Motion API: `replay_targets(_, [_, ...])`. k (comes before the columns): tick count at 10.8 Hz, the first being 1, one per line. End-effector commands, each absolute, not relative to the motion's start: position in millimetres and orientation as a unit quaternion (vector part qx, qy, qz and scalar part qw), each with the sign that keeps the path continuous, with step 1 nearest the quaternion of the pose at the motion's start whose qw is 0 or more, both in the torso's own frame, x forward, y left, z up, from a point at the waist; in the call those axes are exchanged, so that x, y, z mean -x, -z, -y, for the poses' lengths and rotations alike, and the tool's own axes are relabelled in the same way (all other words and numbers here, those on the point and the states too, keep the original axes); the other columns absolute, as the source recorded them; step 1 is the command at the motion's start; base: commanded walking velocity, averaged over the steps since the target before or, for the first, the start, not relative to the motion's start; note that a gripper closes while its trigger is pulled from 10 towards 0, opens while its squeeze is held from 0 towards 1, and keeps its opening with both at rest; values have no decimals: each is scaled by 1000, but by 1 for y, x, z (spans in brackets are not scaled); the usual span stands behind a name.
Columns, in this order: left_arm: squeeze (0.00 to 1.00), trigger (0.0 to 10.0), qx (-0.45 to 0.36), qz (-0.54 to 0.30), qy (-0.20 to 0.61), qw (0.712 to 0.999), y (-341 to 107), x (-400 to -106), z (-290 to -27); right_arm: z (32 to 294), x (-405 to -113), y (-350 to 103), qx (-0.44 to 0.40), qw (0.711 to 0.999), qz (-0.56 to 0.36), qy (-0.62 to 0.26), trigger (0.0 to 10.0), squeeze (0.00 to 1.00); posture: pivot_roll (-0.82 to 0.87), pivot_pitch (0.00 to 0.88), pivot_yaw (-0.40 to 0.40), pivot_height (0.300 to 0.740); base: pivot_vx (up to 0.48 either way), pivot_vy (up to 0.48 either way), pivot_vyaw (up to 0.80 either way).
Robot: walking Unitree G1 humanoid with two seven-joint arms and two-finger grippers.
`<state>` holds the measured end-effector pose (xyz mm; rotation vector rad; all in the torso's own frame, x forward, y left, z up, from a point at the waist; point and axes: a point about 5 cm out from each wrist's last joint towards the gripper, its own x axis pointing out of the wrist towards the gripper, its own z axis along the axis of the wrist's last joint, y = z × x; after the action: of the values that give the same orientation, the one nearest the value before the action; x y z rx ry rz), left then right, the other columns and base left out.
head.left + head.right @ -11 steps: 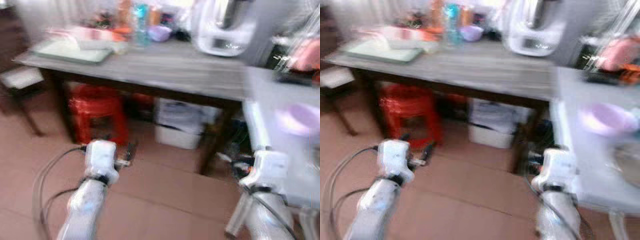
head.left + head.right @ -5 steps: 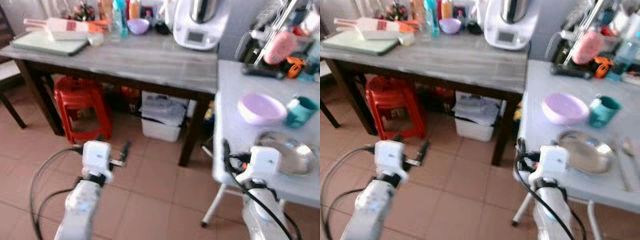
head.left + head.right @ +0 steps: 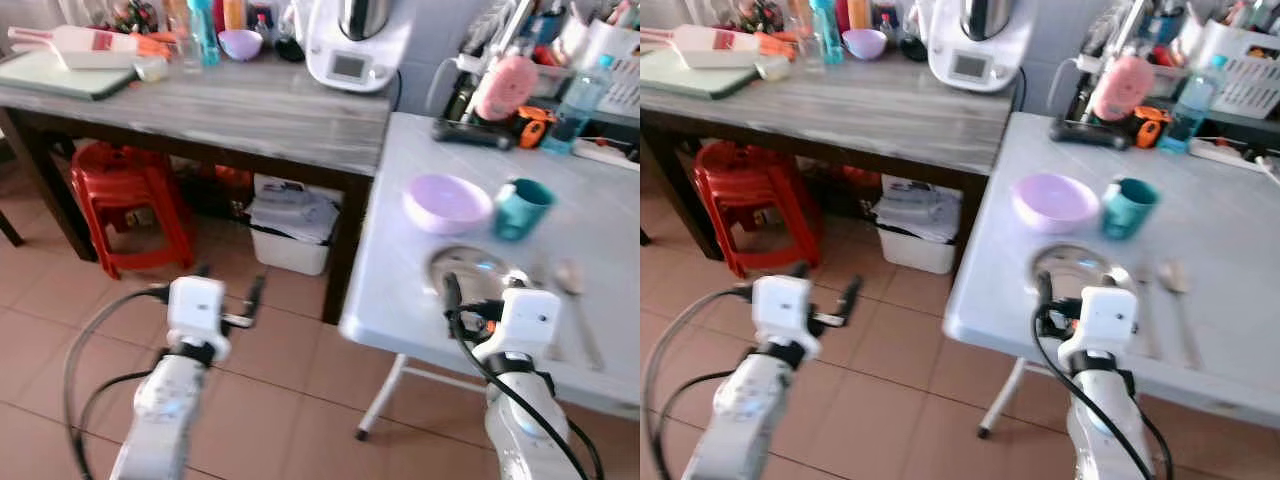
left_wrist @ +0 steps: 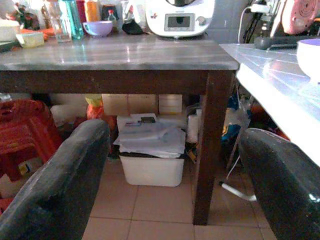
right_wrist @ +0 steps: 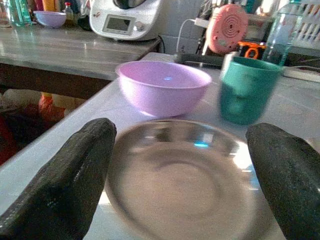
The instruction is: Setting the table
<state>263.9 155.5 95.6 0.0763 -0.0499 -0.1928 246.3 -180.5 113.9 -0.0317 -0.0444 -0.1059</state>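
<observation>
The white desk (image 3: 1240, 250) carries the tableware at the robot's 1 o'clock. Nearest lies a steel plate (image 5: 180, 175), thin, stiff, probably light and slick; I'd say the raised rim is the only hold, pinched from the near edge. Behind it, at its 11 o'clock, a lilac bowl (image 3: 1055, 200), likely plastic and light. At its 1 o'clock a teal cup (image 3: 1127, 207). Beside the plate, a spoon (image 3: 1177, 290). The right gripper (image 5: 185, 175) has fingers spread wide before the plate; the left gripper (image 4: 172, 170) is open too, over the floor.
</observation>
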Motion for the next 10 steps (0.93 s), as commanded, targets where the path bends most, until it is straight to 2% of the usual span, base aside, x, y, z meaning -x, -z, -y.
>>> replay_targets(1, [0,10000,-32,26,108,993,-96,-264,-148,187,-246,-115,22,997,23,64,10000,0,67,57,-41,740,0,-398,0])
replay_targets(3, [0,10000,-33,26,110,993,-96,-265,-147,188,-246,-115,23,997,23,66,10000,0,63,58,-40,740,0,-396,0])
replay_targets(9, [0,10000,-27,41,123,991,-99,-267,-143,187,-247,-116,38,997,26,57,10000,0,59,53,-43,740,0,0,0])
replay_targets(10, [0,10000,-27,41,126,991,-99,-267,-143,187,-247,-116,39,997,26,57,10000,0,59,53,-43,740,0,0,463])
